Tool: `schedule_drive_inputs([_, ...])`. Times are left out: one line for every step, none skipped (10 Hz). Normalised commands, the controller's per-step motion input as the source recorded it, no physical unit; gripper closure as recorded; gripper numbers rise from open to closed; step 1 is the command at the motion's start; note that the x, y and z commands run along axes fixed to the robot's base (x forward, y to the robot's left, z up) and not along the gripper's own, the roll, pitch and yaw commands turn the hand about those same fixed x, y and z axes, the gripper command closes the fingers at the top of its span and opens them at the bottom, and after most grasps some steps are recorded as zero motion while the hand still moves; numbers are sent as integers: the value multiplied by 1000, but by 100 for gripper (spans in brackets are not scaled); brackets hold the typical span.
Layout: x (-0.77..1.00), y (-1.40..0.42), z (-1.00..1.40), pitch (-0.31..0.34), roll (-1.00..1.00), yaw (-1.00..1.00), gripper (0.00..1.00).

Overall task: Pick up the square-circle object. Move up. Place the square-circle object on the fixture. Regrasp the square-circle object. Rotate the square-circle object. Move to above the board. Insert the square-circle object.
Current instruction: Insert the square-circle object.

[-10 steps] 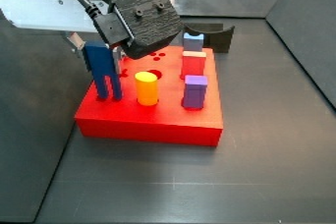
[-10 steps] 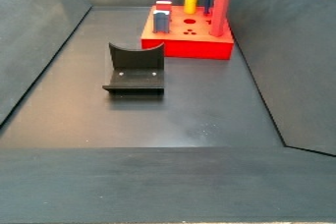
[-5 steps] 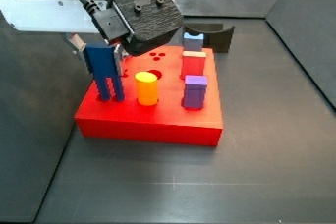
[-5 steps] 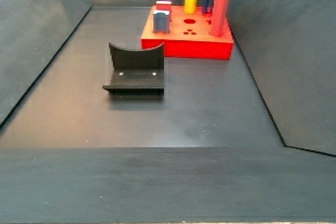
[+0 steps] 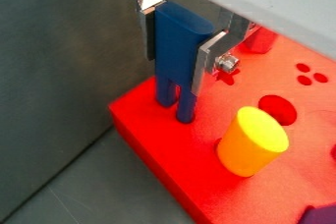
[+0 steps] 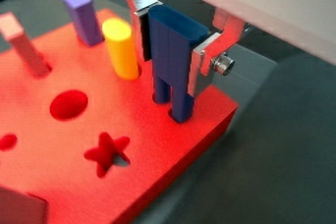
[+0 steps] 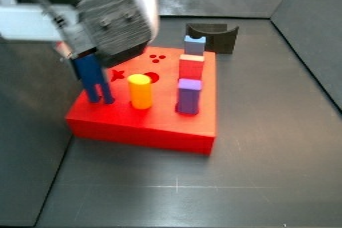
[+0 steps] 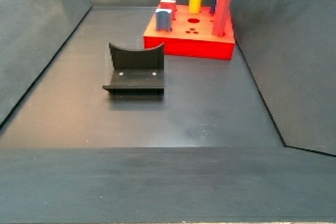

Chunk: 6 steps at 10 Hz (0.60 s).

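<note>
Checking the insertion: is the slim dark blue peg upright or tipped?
Upright: the slim dark blue peg stands vertical on the red board, between the gripper fingers.

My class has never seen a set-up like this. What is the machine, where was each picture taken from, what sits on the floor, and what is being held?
This is a robot arm ending in a gripper: two flat silver fingers that close like tongs. Two pictures come from cameras on the arm's wrist, looking down past the fingers. Two come from cameras fixed beside the work area.

On the dark floor lies the board, a red block with shaped holes and coloured pegs, among them a yellow cylinder and a purple block. Apart from it stands the fixture, a small dark bracket.

Both wrist views show the fingers on either side of the square-circle object, a dark blue peg standing upright at the board's corner, its lower end at the board's surface.
</note>
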Motion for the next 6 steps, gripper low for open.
schedule_drive_inputs([3, -6, -717, -264, -21, -77, 100])
schedule_drive_inputs([120, -54, -780, -241, -19, -131, 100])
schedule_drive_inputs([117, -51, -794, -229, 0, -157, 100])
schedule_drive_inputs([240, -77, -986, -124, 14, -154, 100])
schedule_drive_inputs([100, -54, -674, -293, -24, -26, 100])
schedule_drive_inputs([29, -134, -454, -217, 37, 0, 100])
